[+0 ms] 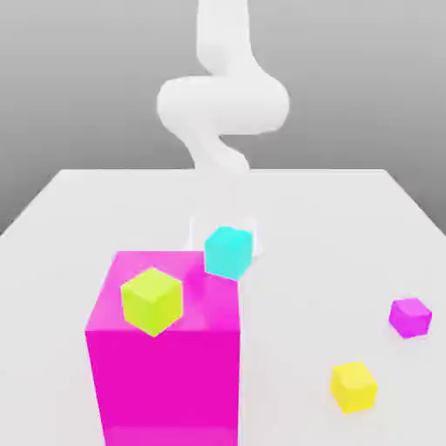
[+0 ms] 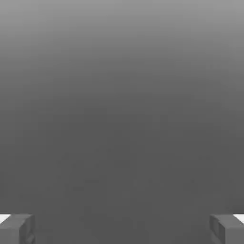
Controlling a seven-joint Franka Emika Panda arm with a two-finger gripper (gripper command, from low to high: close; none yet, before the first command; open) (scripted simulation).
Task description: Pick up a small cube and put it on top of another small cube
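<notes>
Gripper (image 2: 122, 228) fingers sit wide apart at the two lower corners of my hand view, released, with nothing between them; each grey fingertip (image 2: 16, 228) is cut off by the picture's edge. Beyond them I see plain grey, darker toward the fingers.

From the exterior view, the white arm (image 1: 222, 100) comes down from the top middle, and its upper part is cut off by the picture's top edge. It blends into the pale background, so I can hardly make out its lower end. A faint pale shape sits just behind the cyan cube (image 1: 229, 252), but I cannot tell whether that is the hand or whether it touches the cube.

The cyan cube is tilted, near the far corner of the large magenta block (image 1: 164, 366) on the exterior view's right; I cannot tell whether it rests on the block or hangs above it. A lime cube (image 1: 152, 300) shows tilted against the block's top and front edge, and its footing is just as unclear. The block's bottom runs out of the picture.

On the exterior view's right, a small magenta cube (image 1: 410, 316) and a yellow cube (image 1: 354, 386) lie on the white table (image 1: 331, 226), well apart from the block. Behind the table the backdrop is flat grey.
</notes>
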